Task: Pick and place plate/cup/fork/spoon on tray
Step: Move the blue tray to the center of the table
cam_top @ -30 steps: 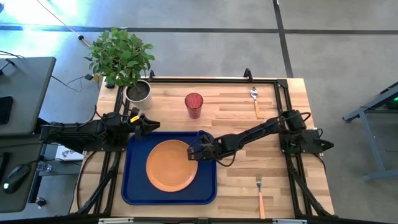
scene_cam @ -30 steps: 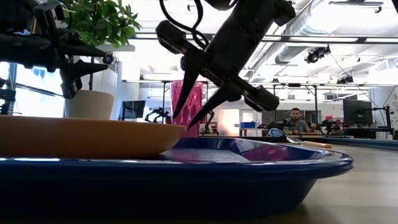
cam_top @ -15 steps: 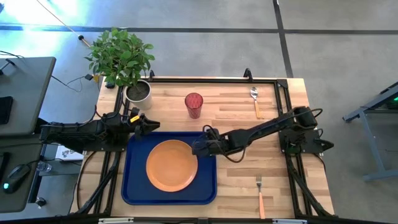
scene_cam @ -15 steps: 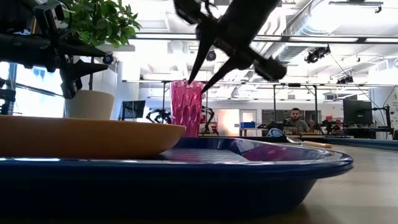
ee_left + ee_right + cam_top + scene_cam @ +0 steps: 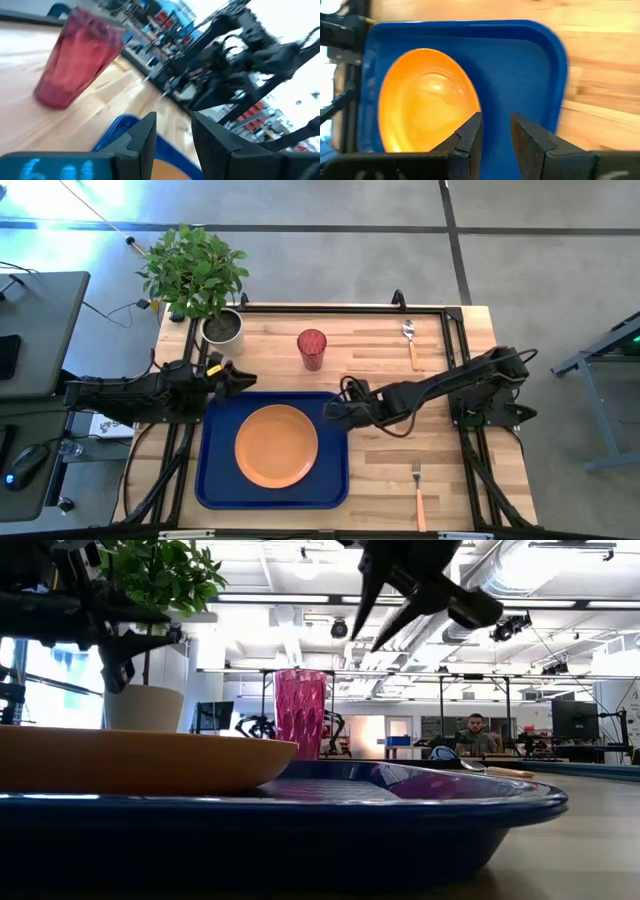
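Withdrawn rightward off the one plate (image 5: 276, 445) on the tray (image 5: 213, 485), right gripper (image 5: 331, 412) hangs slightly parted, empty.

Overhead camera looking straight down on the whole table (image 5: 380, 375), low camera at tabletop height pressed against the tray (image 5: 300, 815) rim facing the room, wrist cameras looking past their own fingers, all four sharing the tray and plate (image 5: 276, 445)
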Robot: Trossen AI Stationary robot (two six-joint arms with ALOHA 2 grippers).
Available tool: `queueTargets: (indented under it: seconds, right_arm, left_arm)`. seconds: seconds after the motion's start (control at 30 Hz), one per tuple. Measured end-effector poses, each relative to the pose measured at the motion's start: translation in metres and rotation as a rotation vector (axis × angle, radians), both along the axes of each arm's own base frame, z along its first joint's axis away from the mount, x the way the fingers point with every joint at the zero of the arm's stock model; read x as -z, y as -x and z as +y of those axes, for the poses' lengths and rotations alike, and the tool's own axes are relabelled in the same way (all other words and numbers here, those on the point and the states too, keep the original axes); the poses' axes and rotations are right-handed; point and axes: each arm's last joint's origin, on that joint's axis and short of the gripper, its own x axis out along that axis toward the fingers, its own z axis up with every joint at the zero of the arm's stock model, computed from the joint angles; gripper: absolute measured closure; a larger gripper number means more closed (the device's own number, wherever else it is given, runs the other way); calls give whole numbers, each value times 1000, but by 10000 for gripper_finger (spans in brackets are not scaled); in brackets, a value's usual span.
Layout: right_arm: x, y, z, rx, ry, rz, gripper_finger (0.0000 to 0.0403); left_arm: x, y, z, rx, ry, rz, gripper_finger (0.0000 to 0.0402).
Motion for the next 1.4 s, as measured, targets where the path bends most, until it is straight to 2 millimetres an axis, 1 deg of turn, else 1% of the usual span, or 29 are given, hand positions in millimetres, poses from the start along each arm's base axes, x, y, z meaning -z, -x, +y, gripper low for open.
queueTargets:
  seconds: [0.07, 0.23, 0.33, 0.47, 0.57, 0.73, 0.93, 1.13, 1.23, 1.4]
  right_arm:
    - [2, 3, 0, -10, -6, 36, 314]
    - [5, 8, 0, -47, -54, 114, 314]
    - [5, 9, 1, -69, -62, 127, 314]
    - [7, 8, 0, -102, -64, 136, 314]
    - [11, 11, -4, -97, -78, 181, 314]
    - [20, 11, -7, -86, -76, 245, 314]
    - [31, 5, -4, -100, -104, 271, 314]
    - [45, 1, -1, -102, -102, 309, 309]
    - [49, -1, -1, -107, -115, 325, 294]
    - [54, -4, 0, -104, -107, 324, 257]
  left_arm:
    - [-4, 0, 0, 18, -4, -43, 287]
    - [-19, 2, -5, 155, -78, -194, 287]
    - [-32, 4, -6, 173, -94, -236, 287]
    - [-47, 6, -6, 174, -146, -234, 287]
    - [-61, 9, -6, 173, -183, -230, 287]
    - [-72, 9, -6, 155, -251, -148, 287]
    - [-79, 7, -6, 158, -229, -110, 287]
    - [-76, 2, -5, 163, -221, -65, 287]
    - [-75, 1, -5, 164, -220, -55, 287]
    - [-74, -1, -5, 165, -226, -44, 287]
